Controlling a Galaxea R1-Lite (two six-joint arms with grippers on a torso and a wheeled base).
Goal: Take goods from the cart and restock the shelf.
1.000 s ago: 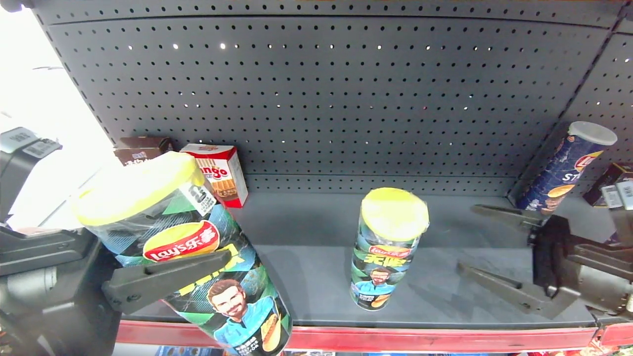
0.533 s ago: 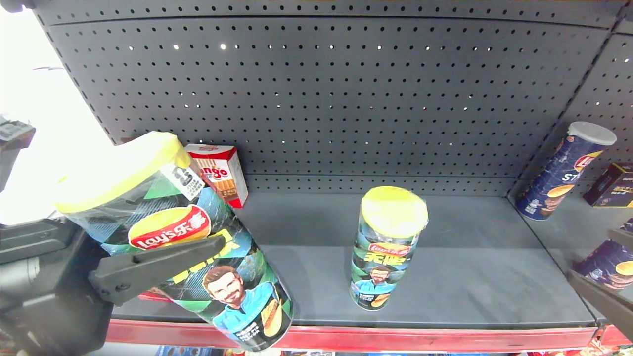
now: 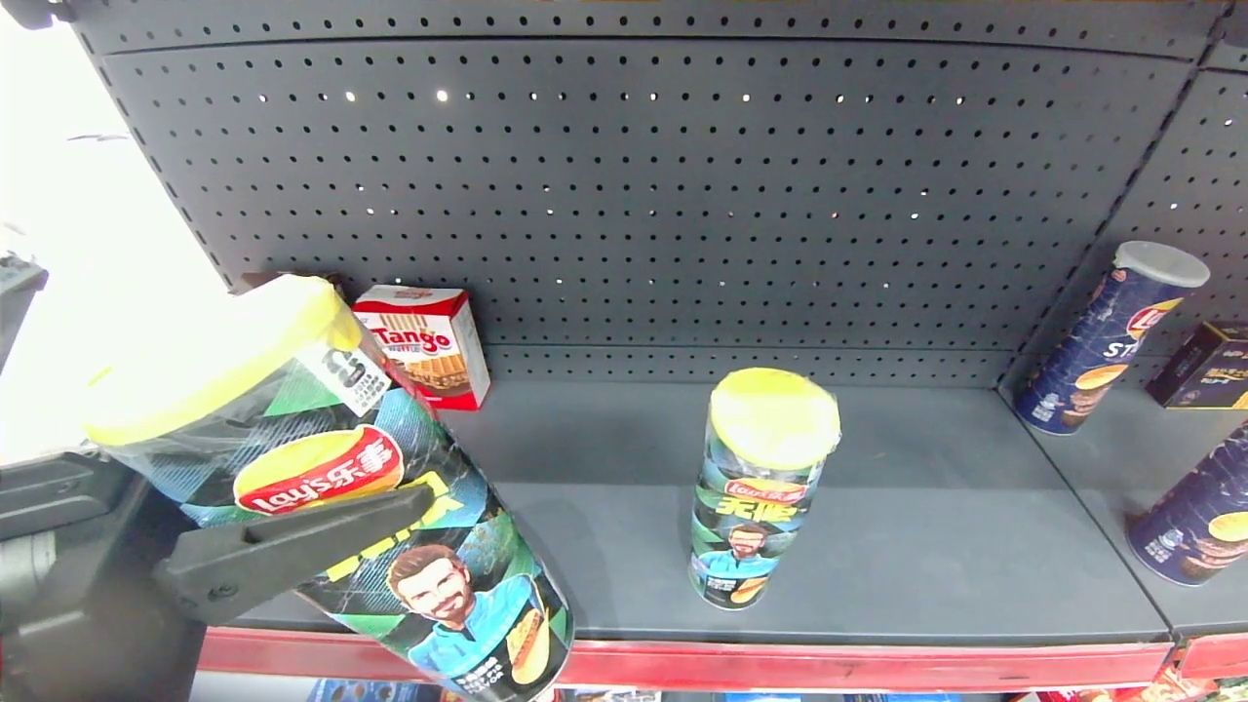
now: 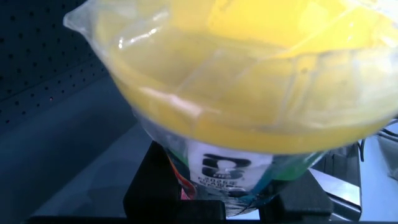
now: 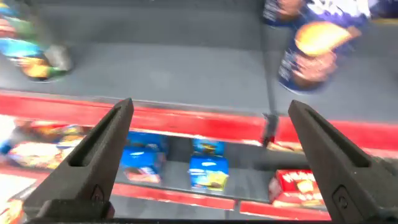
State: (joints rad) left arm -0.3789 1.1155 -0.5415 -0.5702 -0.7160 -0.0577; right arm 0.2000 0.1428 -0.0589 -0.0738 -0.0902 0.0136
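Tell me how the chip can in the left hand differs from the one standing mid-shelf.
The held can leans, clamped in the left hand at the shelf's left edge; the standing can sits upright and free. The held can's base juts past the red lip; the standing can rests fully on the shelf. Both have yellow lids and matching artwork.

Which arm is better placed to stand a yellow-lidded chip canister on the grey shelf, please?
Left: left gripper grips the yellow-lidded chip canister at the grey shelf front; right gripper is open, empty.
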